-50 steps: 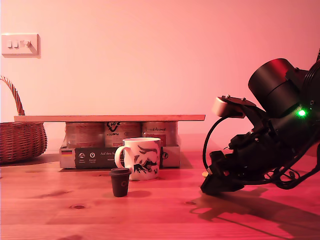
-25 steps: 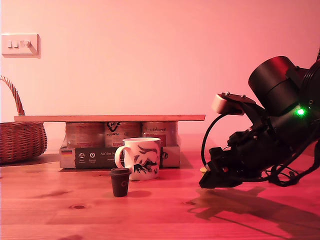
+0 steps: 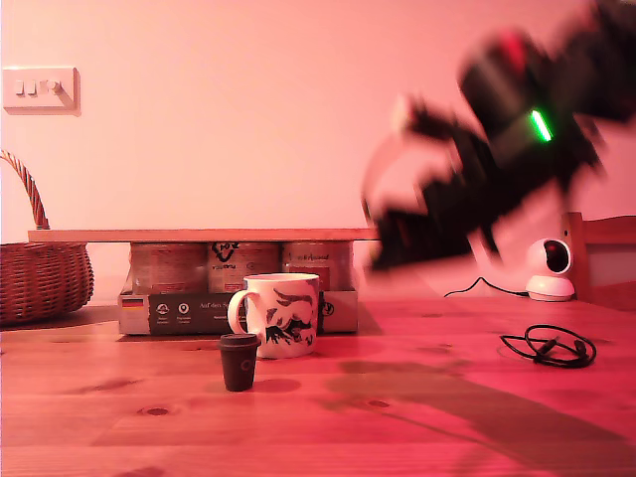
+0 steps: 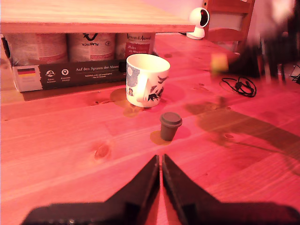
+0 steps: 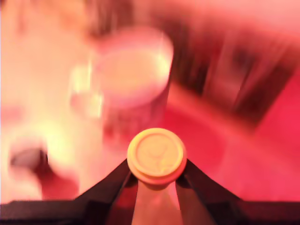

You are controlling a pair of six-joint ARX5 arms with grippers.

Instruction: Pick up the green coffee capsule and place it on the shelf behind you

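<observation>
Second wrist view shows the green coffee capsule [image 5: 156, 154] pinched between the fingers of my second end effector [image 5: 156, 174], its round yellowish face turned to the camera and everything beyond it smeared by motion. In the exterior view that arm is a dark blur raised high at the exterior view's right, well above the table [image 3: 417, 417] and just beyond the near end of the shelf [image 3: 199, 235], the pale plank resting on a pack of cans [image 3: 238, 266]. The white mug [image 3: 278, 313] and the dark capsule [image 3: 238, 361] stand in front of that pack, untouched. My first end effector [image 4: 161, 171] hangs low over the table with its fingers pressed together, holding nothing. The carry looks under way; to do it well I would slow the swing, keep the capsule above the plank's edge, set it down flat on bare wood, and only then let go.
</observation>
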